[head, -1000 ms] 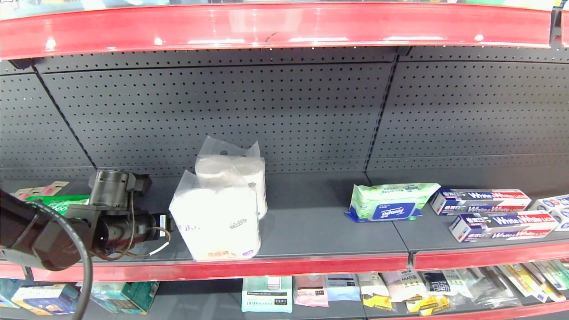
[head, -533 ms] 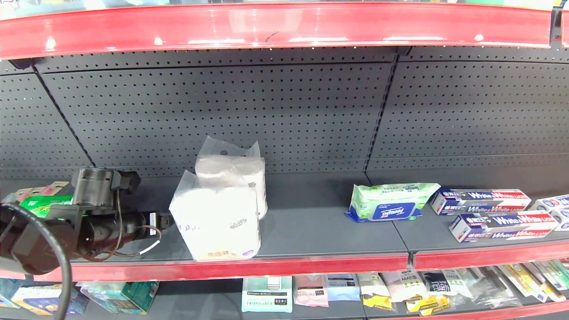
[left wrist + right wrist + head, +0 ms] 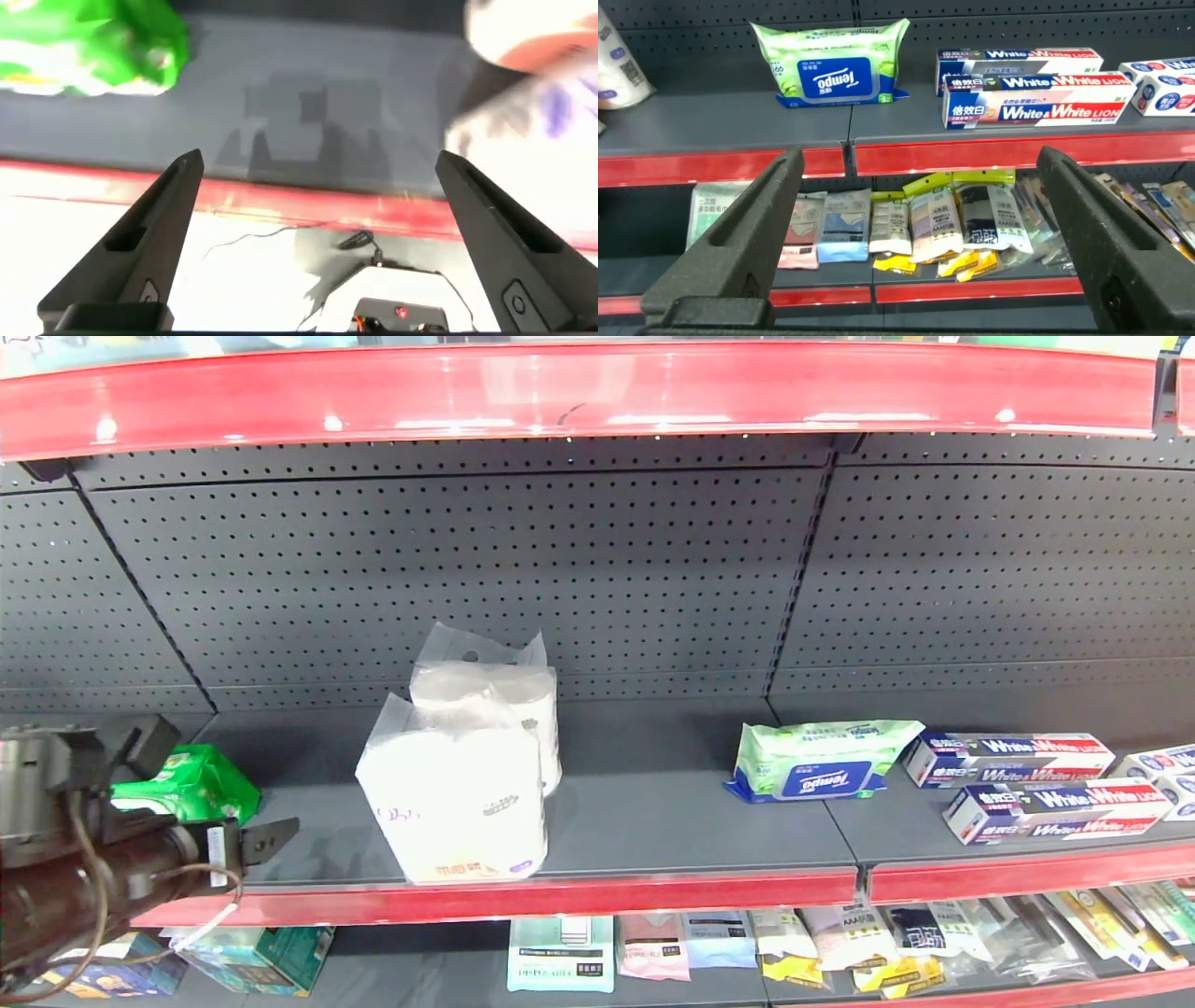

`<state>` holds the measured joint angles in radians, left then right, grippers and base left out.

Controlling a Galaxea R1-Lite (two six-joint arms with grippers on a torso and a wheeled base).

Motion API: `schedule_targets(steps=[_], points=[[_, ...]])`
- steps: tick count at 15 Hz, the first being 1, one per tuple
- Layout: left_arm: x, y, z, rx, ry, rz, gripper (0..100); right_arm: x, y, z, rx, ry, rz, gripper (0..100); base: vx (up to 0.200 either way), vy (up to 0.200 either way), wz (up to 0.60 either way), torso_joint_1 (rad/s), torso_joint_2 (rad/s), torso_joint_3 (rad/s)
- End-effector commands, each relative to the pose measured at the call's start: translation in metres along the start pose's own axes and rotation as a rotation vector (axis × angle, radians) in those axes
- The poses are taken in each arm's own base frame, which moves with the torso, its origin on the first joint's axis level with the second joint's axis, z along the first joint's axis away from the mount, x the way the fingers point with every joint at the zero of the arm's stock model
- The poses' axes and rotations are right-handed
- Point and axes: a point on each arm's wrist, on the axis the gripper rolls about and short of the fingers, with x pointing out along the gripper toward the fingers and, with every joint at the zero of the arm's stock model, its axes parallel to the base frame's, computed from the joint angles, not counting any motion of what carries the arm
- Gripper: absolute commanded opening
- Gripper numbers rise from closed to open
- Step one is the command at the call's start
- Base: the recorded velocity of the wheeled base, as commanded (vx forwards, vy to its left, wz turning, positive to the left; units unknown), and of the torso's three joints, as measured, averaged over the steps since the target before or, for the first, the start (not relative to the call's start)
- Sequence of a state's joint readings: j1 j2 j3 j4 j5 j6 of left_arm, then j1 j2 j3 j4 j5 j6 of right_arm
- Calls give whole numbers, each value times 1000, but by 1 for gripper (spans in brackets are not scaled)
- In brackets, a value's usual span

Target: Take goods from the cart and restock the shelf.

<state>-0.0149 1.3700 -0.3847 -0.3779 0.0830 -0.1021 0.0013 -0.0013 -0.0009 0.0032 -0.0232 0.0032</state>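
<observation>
Left tool (image 3: 320, 166) spread, empty. We judge roll pack (image 3: 457, 803) light, squashy, film slick; grip its sides.

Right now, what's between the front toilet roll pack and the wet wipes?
Nothing; the head view shows bare grey shelf between the toilet roll pack and the wet wipes.

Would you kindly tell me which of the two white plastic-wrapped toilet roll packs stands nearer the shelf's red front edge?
The front white toilet roll pack, almost at the red edge; the other pack stands behind it, toward the pegboard.
</observation>
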Motion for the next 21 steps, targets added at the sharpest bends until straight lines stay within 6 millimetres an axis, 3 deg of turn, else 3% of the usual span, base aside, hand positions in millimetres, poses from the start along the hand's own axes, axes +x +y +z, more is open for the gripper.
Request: schedule_targets(steps=[1, 3, 5, 6, 7, 9, 12, 21], points=[[-67, 9, -24, 26, -199, -27, 100, 0, 0, 0, 0, 0, 0, 100, 0, 0, 0, 0, 0, 0], [-89, 11, -36, 27, -292, -51, 100, 0, 0, 0, 0, 2, 0, 100, 0, 0, 0, 0, 0, 0], [-111, 14, -66, 44, -383, -143, 100, 0, 0, 0, 0, 0, 0, 100, 0, 0, 0, 0, 0, 0], [-111, 14, -67, 47, -385, -148, 100, 0, 0, 0, 0, 0, 0, 100, 0, 0, 0, 0, 0, 0], [-121, 16, -89, 64, -406, -166, 100, 0, 0, 0, 0, 2, 0, 100, 0, 0, 0, 0, 0, 0], [-134, 19, -108, 76, -428, -174, 100, 0, 0, 0, 0, 0, 0, 100, 0, 0, 0, 0, 0, 0], [-145, 25, -154, 125, -504, -193, 100, 0, 0, 0, 0, 0, 0, 100, 0, 0, 0, 0, 0, 0], [-142, 31, -159, -25, -620, 120, 100, 0, 0, 0, 0, 0, 0, 100, 0, 0, 0, 0, 0, 0]])
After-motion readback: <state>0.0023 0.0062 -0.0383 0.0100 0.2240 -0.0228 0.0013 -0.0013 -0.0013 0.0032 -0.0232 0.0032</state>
